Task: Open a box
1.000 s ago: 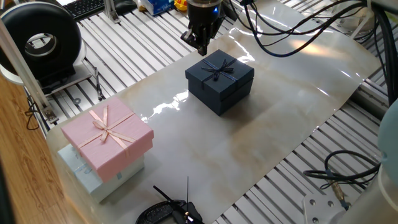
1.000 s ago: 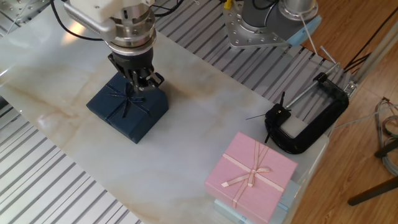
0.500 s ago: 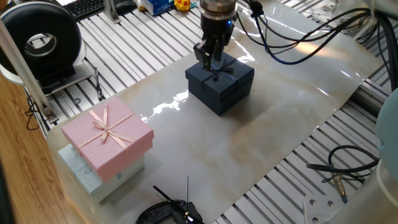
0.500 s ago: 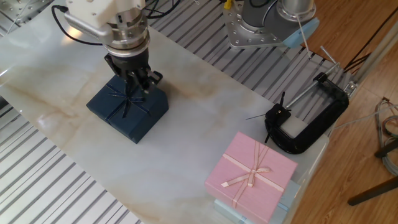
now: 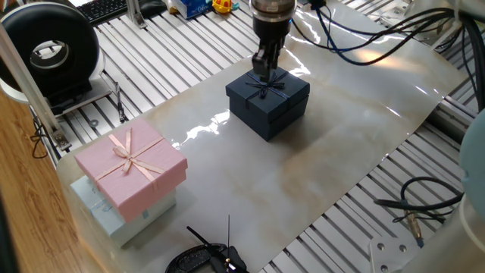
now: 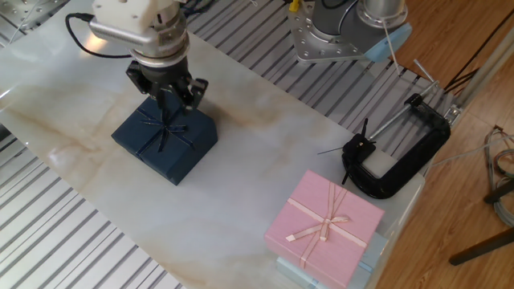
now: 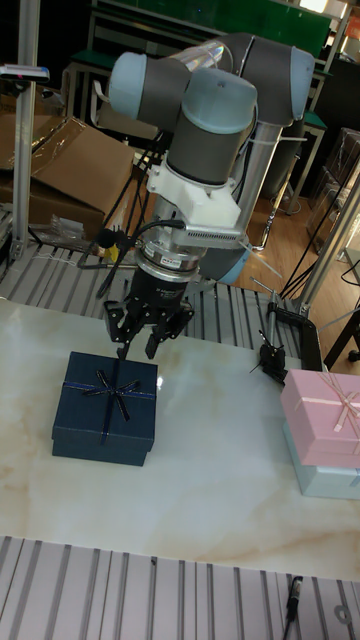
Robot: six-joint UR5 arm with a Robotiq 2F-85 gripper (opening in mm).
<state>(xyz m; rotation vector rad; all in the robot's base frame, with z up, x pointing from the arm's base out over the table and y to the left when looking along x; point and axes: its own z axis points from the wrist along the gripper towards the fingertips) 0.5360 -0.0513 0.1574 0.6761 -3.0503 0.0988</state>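
Note:
The box (image 5: 282,108) is a dark navy cube with a matching ribbon bow on its shut lid, standing on the pale marble sheet. It also shows in the other fixed view as the box (image 6: 181,148) and in the tall view as the box (image 7: 92,418). My gripper (image 6: 165,93) hangs just above the far part of the lid near the bow, open, its fingers spread and holding nothing. The gripper (image 5: 265,71) appears edge-on from this side. In the tall view the gripper (image 7: 138,348) points straight down over the lid's back edge.
A pink box (image 5: 132,163) with a pink bow sits on a pale mint-white box (image 5: 98,208) at the sheet's corner. A black clamp (image 6: 401,156) lies beside them. Slatted metal table (image 6: 72,233) surrounds the sheet; cables trail at the edges.
The gripper has moved from beside the box's far corner to over the lid, turned about its axis, and its fingers stand wider apart. The box has not moved.

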